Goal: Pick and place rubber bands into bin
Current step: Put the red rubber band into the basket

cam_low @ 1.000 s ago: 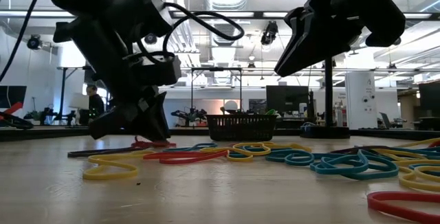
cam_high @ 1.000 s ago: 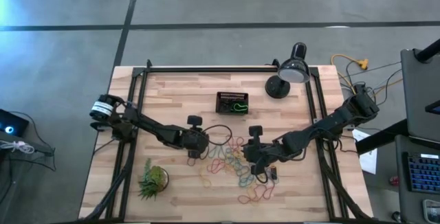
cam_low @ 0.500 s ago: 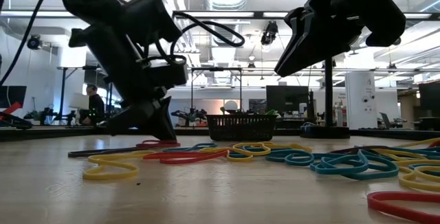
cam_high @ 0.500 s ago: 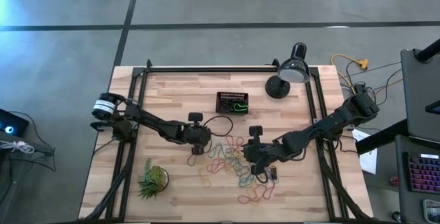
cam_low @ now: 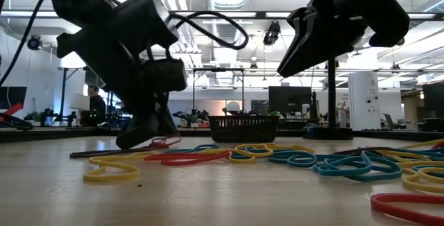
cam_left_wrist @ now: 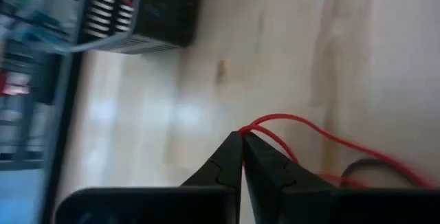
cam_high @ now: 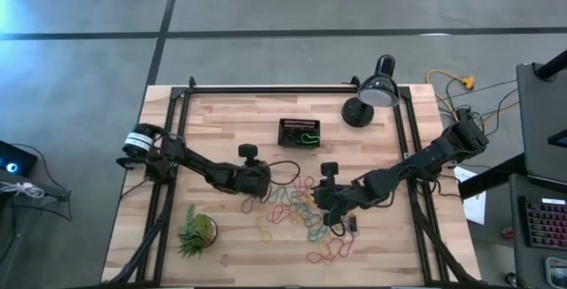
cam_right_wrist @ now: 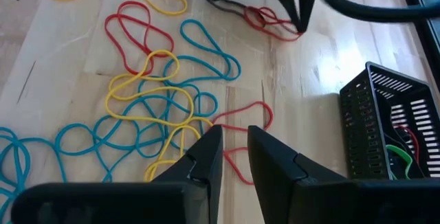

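The rubber bands lay in a loose tangle of red, blue, yellow and green loops on the wooden bench, in its middle and nearer half. At the tangle's left edge, the left hand was pinched tight on a thin red band, its fingertips down at the bench surface. The bin stood farther back on the bench, well apart from the pile, with a green band and a red one inside. The right hand hung above the pile's right side, fingers a narrow gap apart and holding nothing. A black lamp stood at the back right, a green plant near the front left.
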